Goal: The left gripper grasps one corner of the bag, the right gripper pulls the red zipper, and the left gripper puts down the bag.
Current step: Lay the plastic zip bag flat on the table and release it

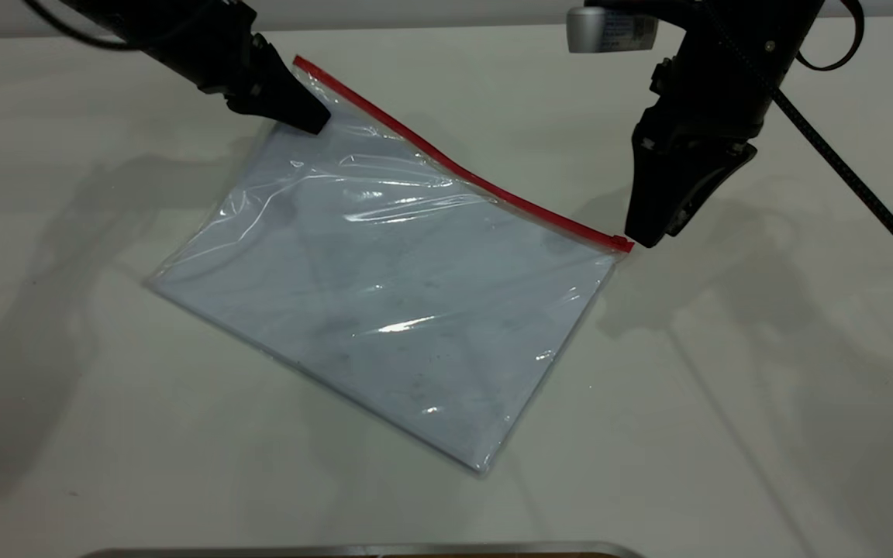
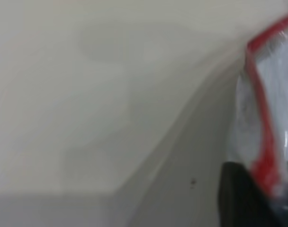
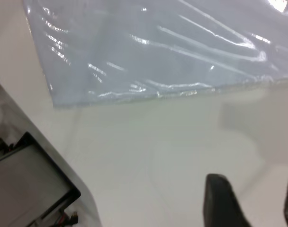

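Note:
The bag [image 1: 384, 294] is a clear pouch with white paper inside, lying slantwise on the white table [image 1: 725, 434]. Its back-left corner is raised. My left gripper [image 1: 315, 120] is opening at that corner, just under the end of the red zipper [image 1: 462, 170]. In the left wrist view the red zipper [image 2: 260, 109] runs down between the dark jaws of the left gripper [image 2: 265, 182]. The small red slider [image 1: 622, 243] sits at the zipper's right end. My right gripper [image 1: 646, 235] hangs right beside it, open, with only table between the fingers of the right gripper [image 3: 255, 189]. The bag [image 3: 158, 47] lies beyond.
A metal tray rim [image 1: 353, 549] shows at the table's front edge, and a grey box [image 3: 30, 184] appears in the right wrist view. A silver camera body [image 1: 609, 29] sits above the right arm. Bare table surrounds the bag.

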Action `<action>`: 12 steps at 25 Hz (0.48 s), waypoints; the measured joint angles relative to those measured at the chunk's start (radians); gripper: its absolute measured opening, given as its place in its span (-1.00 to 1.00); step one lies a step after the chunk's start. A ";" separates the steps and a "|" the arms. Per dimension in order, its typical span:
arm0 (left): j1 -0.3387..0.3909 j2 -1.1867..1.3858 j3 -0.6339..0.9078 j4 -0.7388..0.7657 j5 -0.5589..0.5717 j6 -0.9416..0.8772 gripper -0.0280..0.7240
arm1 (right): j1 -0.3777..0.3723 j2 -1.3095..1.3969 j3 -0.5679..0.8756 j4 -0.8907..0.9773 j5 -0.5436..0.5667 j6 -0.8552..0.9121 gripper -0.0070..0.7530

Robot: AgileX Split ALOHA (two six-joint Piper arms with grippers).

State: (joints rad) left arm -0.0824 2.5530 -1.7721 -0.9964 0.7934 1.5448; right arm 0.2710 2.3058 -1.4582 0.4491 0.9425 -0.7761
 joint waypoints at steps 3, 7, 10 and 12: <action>0.000 -0.003 0.000 0.017 -0.062 -0.123 0.23 | 0.000 0.000 0.000 0.000 -0.041 0.019 0.21; 0.000 -0.024 0.000 0.110 -0.130 -0.307 0.65 | 0.000 0.000 0.000 -0.009 -0.140 0.028 0.29; 0.000 -0.068 0.000 0.238 -0.137 -0.484 0.72 | 0.000 -0.029 0.002 -0.022 -0.236 0.049 0.29; 0.000 -0.120 0.000 0.325 -0.129 -0.604 0.70 | 0.000 -0.082 0.007 -0.032 -0.283 0.062 0.29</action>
State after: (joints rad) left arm -0.0824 2.4335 -1.7721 -0.6718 0.6642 0.9411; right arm 0.2710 2.2234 -1.4516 0.4168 0.6592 -0.7144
